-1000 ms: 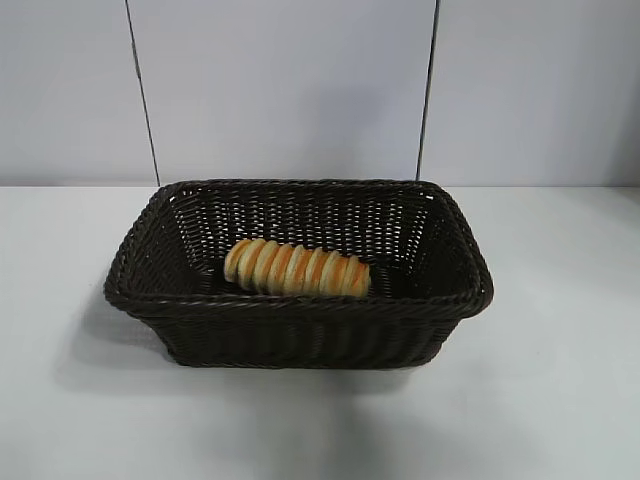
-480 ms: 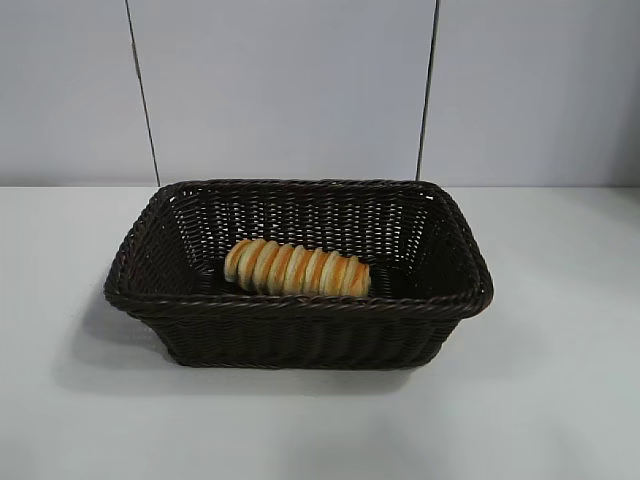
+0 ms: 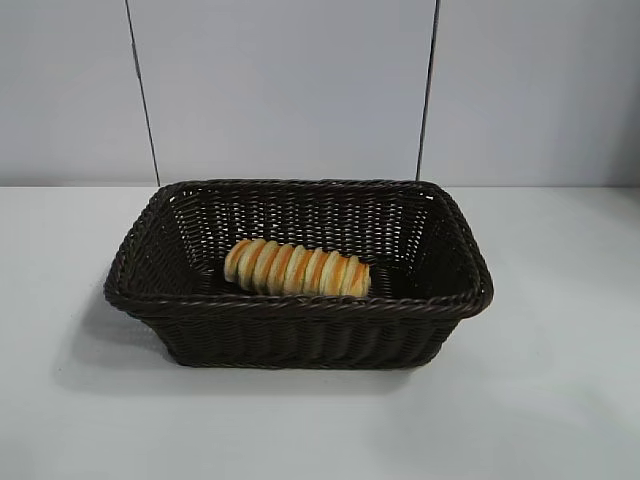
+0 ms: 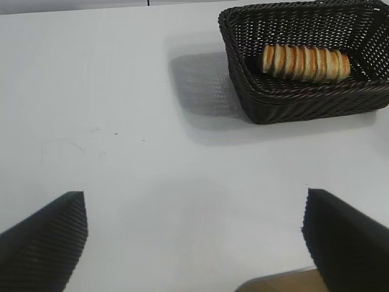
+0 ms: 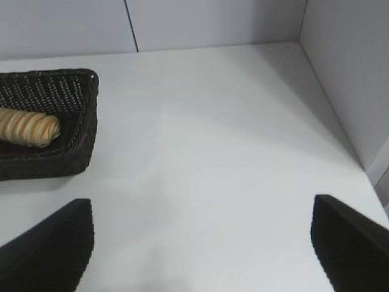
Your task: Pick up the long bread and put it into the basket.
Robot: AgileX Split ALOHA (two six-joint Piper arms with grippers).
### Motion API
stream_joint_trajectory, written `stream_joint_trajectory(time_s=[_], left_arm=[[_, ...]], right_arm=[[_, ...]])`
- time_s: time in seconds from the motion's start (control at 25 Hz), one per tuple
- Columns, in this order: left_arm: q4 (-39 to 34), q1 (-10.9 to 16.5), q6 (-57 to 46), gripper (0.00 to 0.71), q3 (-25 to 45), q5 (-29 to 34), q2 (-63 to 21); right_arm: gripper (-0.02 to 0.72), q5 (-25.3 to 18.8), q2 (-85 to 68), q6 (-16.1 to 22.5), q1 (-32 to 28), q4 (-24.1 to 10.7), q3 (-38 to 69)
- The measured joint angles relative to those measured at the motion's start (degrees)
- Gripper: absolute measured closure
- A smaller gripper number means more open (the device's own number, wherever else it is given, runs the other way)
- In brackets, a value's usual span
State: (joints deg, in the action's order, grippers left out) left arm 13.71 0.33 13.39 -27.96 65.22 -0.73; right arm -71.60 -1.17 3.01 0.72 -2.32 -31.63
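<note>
Long bread (image 3: 297, 268): inside basket (image 3: 300, 305), well apart from both pincers. Left pincer (image 4: 194, 243), right pincer (image 5: 200, 243): wide open, empty, above tabletop (image 3: 560, 400).

White table (image 3: 560, 400); pale panelled wall (image 3: 280, 90) behind, two dark vertical seams (image 3: 140, 90).

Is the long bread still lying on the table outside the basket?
No, the long bread lies inside the basket, on its floor.
</note>
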Motion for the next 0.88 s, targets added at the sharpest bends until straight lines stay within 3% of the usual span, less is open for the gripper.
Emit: stream_joint_trajectory(time_s=[0.28,0.88], left_arm=[[0.00,0.00,0.00,0.015,0.00,0.00,0.00],[0.00,0.00,0.00,0.015,0.00,0.00,0.00]], right_arm=[[0.010,4.35,0.00,-0.06,0.00,0.19,2.61],[0.020,5.12,0.00,-0.22,0.00,0.19,2.61]])
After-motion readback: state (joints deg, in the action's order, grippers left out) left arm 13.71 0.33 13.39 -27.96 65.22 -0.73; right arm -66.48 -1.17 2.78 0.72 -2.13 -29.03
